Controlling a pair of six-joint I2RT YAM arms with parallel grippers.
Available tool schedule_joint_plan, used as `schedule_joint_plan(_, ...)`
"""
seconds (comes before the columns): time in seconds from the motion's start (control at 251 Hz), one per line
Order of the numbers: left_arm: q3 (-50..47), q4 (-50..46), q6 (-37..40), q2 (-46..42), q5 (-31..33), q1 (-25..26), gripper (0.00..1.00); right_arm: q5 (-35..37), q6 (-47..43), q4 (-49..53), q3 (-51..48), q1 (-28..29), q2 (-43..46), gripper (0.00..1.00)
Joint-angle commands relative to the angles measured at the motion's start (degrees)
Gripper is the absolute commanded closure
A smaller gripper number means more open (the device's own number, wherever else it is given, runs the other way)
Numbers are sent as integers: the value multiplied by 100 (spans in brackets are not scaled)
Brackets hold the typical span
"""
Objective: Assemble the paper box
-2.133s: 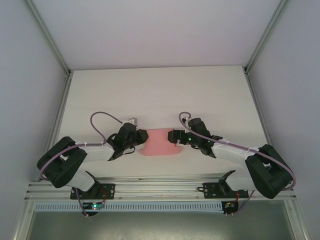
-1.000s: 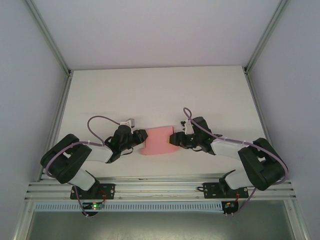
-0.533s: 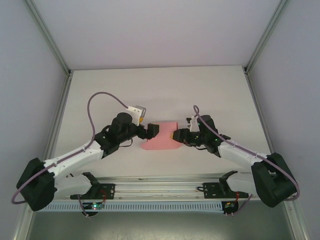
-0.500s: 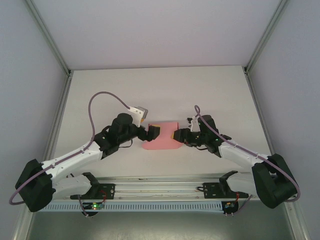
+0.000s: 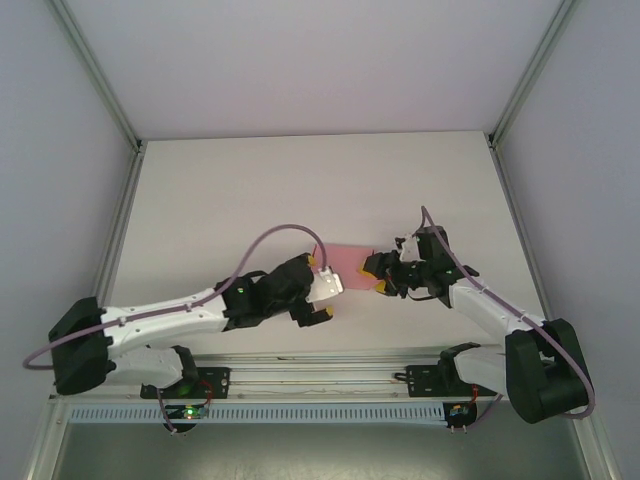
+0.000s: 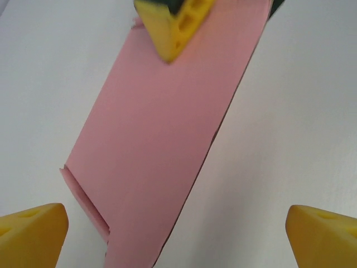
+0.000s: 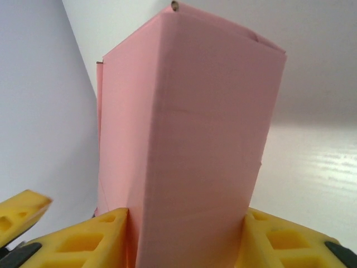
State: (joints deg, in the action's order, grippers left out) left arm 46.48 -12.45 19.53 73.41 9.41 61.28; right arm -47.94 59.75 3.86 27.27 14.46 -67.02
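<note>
Right gripper (image 5: 375, 272) pinches paper box (image 5: 350, 258) at right end, steadying it. Left gripper (image 5: 325, 286) spread wide, empty, over left end, likely lining up next grip.

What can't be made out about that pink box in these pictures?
Right wrist view: the right pincer and the bottom edge cut off the gripped end of the paper box.
Left wrist view: the top edge and that pincer's finger hide its far end.
Top view: the left pincer covers its left part.
</note>
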Motion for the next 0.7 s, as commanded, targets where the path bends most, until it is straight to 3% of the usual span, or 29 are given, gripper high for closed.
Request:
schedule_joint_plan(0.0, 355, -350, 710, 498, 1311, 164, 0, -583, 406, 302, 147, -99, 30, 57)
schedule_joint_plan(0.104, 382, 121, 1024, 848, 1847, 252, 0, -705, 477, 491, 154, -126, 92, 58)
schedule_joint_plan(0.22, 302, 684, 1241, 958, 1983, 267, 2, -722, 362, 884, 229, -176, 128, 58)
schedule_joint_plan(0.698, 512, 758, 1253, 1499, 1734, 294, 14, -1048, 983, 554, 105, -181, 159, 57)
